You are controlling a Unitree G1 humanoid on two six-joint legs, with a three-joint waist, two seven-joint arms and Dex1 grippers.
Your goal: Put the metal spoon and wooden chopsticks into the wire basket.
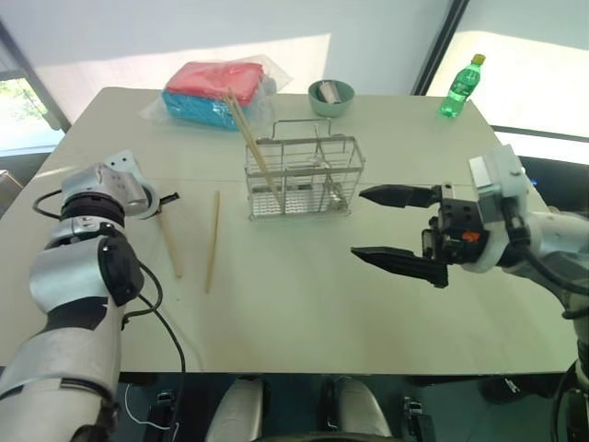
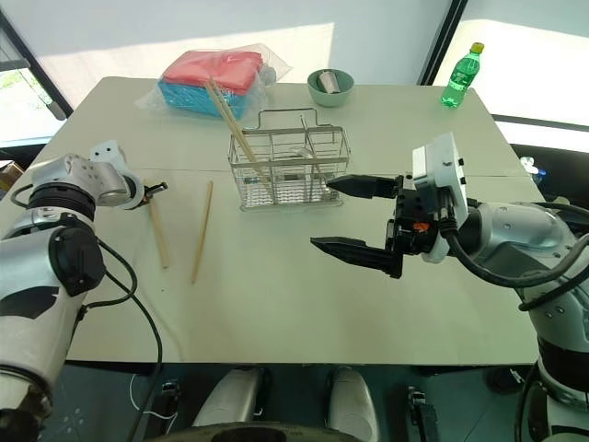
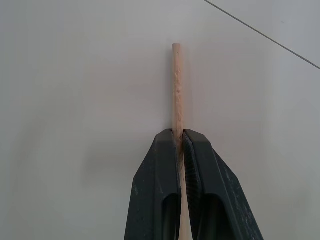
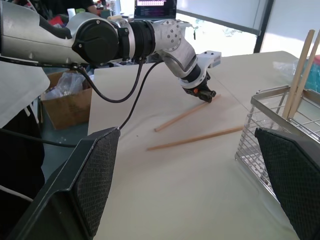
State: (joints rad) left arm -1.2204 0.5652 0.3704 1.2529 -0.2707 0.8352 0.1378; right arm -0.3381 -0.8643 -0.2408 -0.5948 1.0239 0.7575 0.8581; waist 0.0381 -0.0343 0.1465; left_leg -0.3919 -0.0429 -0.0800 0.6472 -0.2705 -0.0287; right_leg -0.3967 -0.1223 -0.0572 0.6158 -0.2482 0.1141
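Chopsticks (image 1: 170, 241) divide the scene on a pale tabletop (image 1: 304, 304): two already stand leaning in the wire basket (image 1: 302, 177), their tips rising above its rim toward a bagged stack of red and blue cloths (image 1: 219, 90), while two more lie flat to the basket's left. The left end effector (image 1: 163, 200) is clamped on the far end of the outer stick, its black fingers (image 3: 165, 165) pinched tight with the wood running out between them in the wrist view. The grip sits near one end, probably so the stick can be swung upright and dropped tip-first into a compartment, as the two in the basket were. The stick appears to rest on the surface, not yet lifted. Its neighbour (image 1: 213, 241) lies just beside it, untouched. The right end effector (image 1: 398, 226) hangs above the tabletop to the basket's right, fingers spread wide and holding nothing, seemingly parked clear of the left arm's path. Something pale shows inside the basket; whether it is the metal spoon cannot be told. A green bowl (image 1: 331, 97) and a green bottle (image 1: 461, 87) stand at the far edge, well apart from the work.
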